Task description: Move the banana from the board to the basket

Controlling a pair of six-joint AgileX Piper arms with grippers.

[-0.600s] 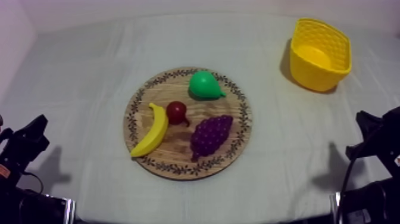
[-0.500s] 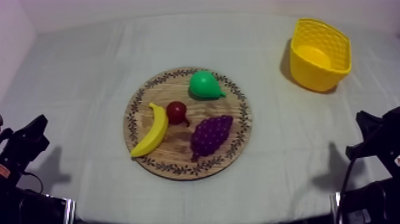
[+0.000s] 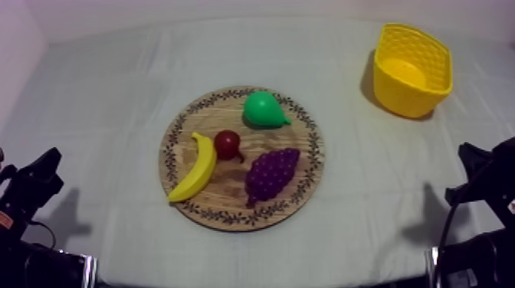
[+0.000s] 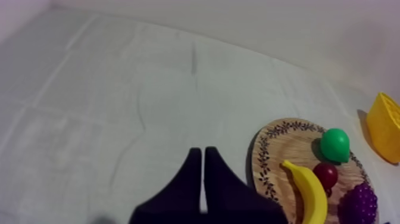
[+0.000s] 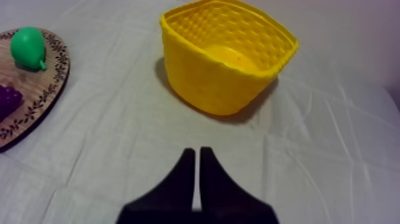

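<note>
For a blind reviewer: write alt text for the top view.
A round wooden board holds a banana, a small red fruit, a pear and grapes. An empty yellow basket stands far right; the left arm and right arm rest at the table's near corners.

On the board (image 3: 226, 190) the banana (image 3: 195, 167) lies left, the grapes (image 3: 270, 174) right, the pear (image 3: 263, 109) behind; the basket (image 3: 410, 96) stands far right.
</note>
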